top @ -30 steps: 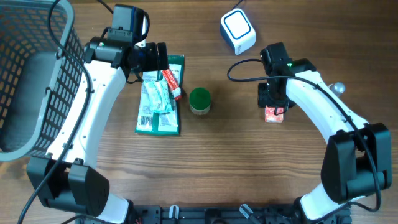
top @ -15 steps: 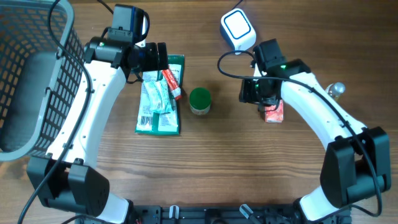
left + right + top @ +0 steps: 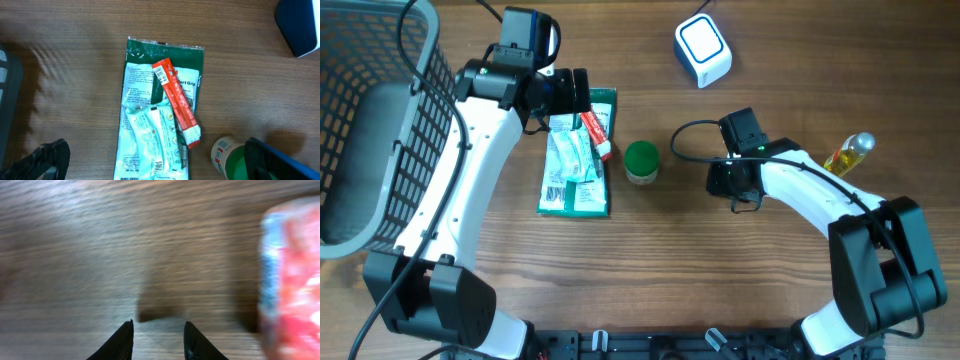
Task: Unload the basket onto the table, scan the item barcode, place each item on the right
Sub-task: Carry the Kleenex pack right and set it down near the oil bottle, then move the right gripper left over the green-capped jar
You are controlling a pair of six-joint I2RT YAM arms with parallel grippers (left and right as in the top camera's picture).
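Observation:
The white and blue scanner stands at the back of the table and shows as a blue corner in the left wrist view. My right gripper hovers low over bare wood right of the green-lidded jar. Its fingers stand a little apart with nothing between them. A blurred red and white pack lies to their right; in the overhead view my arm hides it. My left gripper hangs wide open above a green packet with a red stick pack and white sachets on it.
A dark wire basket fills the left side. A small yellow bottle lies at the right, beside my right arm. The jar sits well below my left gripper and to its right.
My right arm has swung left and toward the front, off the red and white pack, and its jaws have narrowed. The yellow bottle has come into sight. The left arm has not moved.

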